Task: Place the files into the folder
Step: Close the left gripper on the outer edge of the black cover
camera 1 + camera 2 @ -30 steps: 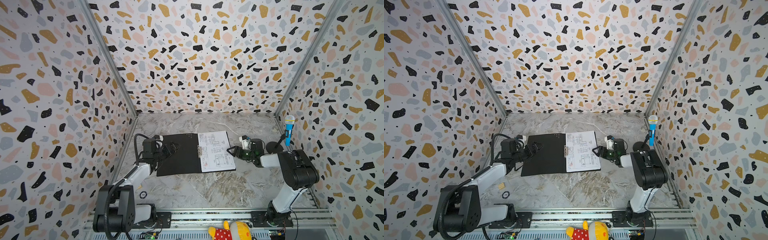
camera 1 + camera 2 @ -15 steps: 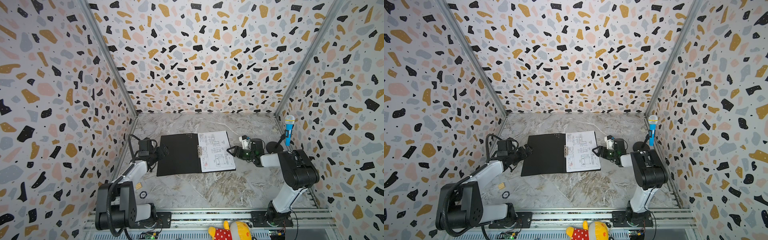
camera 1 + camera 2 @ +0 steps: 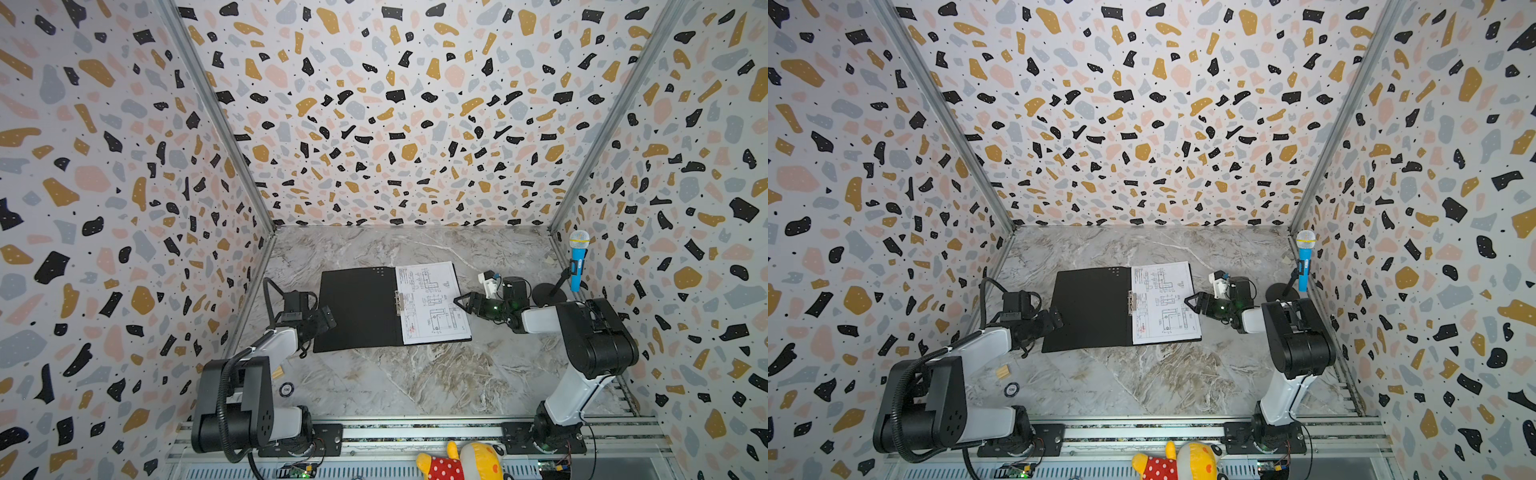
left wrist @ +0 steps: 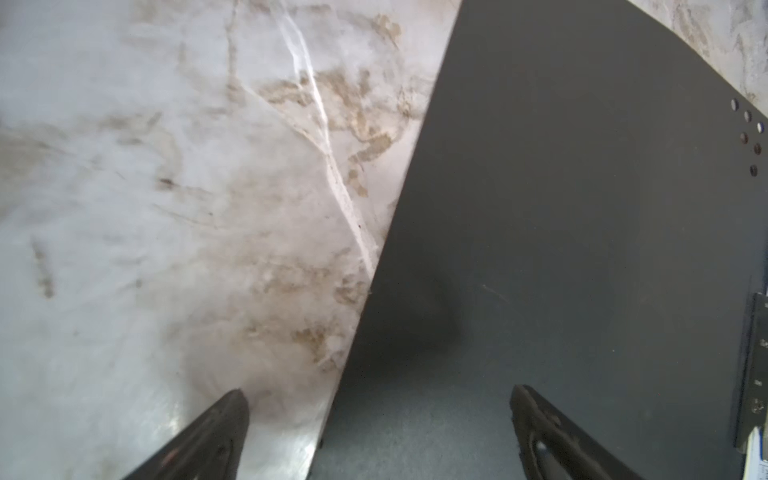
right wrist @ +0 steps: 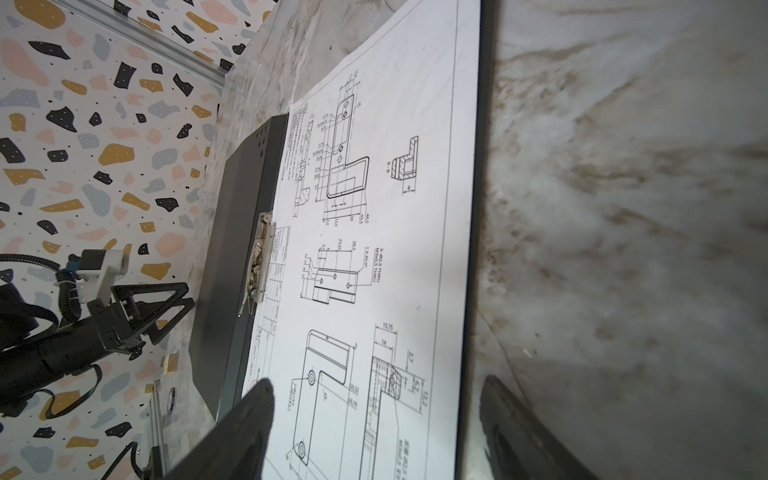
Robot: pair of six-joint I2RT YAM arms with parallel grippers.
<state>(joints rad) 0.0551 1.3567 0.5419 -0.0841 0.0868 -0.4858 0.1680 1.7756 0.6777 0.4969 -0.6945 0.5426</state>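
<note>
Folder [image 3: 357, 309] lies open, black inside, line-drawing files [image 3: 434, 303] on its right half; left tool [image 3: 327, 319] and right tool [image 3: 460, 301] both spread.

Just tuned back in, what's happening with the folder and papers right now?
The thin rectangular folder, black inside, lies open flat on the marble tabletop. A white paper sheet with technical line drawings lies on its right half, beside the metal spine clip. The left pincer, open and empty, hovers at the folder's left edge; the right pincer, also open, sits at the sheet's right edge. Any sheets underneath are hidden.
</note>
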